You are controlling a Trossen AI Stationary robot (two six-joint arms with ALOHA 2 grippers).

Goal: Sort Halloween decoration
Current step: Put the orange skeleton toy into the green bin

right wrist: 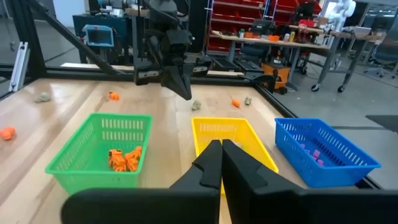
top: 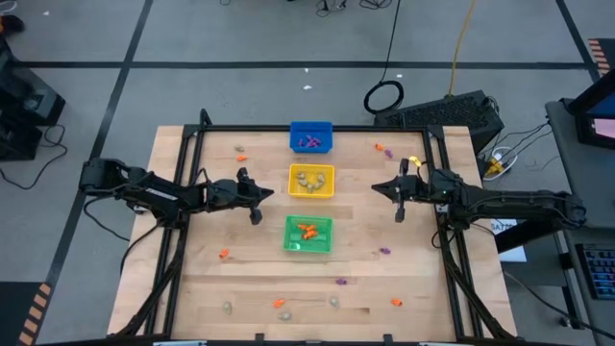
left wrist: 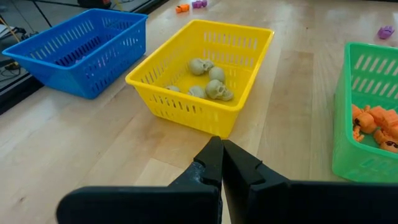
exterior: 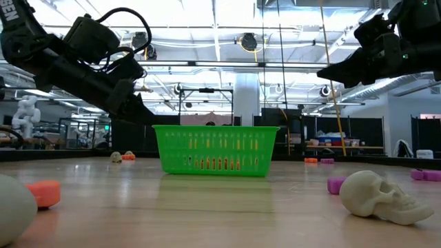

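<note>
Tiny Halloween decoration pieces lie loose on the wooden table: orange ones (top: 224, 253), purple ones (top: 383, 250) and pale skulls (top: 333, 300). Others sit sorted in three bins: purple in the blue bin (top: 310, 136), skulls (left wrist: 217, 90) in the yellow bin (top: 311, 181), orange (right wrist: 124, 158) in the green bin (top: 308, 234). My left gripper (left wrist: 221, 146) hovers shut, left of the yellow bin and pointing at it, holding nothing. My right gripper (right wrist: 221, 149) hovers shut to the right of the yellow bin, higher above the table, also with nothing in it.
The three bins stand in a row down the table's middle. A black frame (top: 192, 135) runs round the table's edges. Near the front edge lie a pale skull (exterior: 382, 196), a purple piece (exterior: 335, 184) and an orange piece (exterior: 45, 193). Bare wood shows between bins and arms.
</note>
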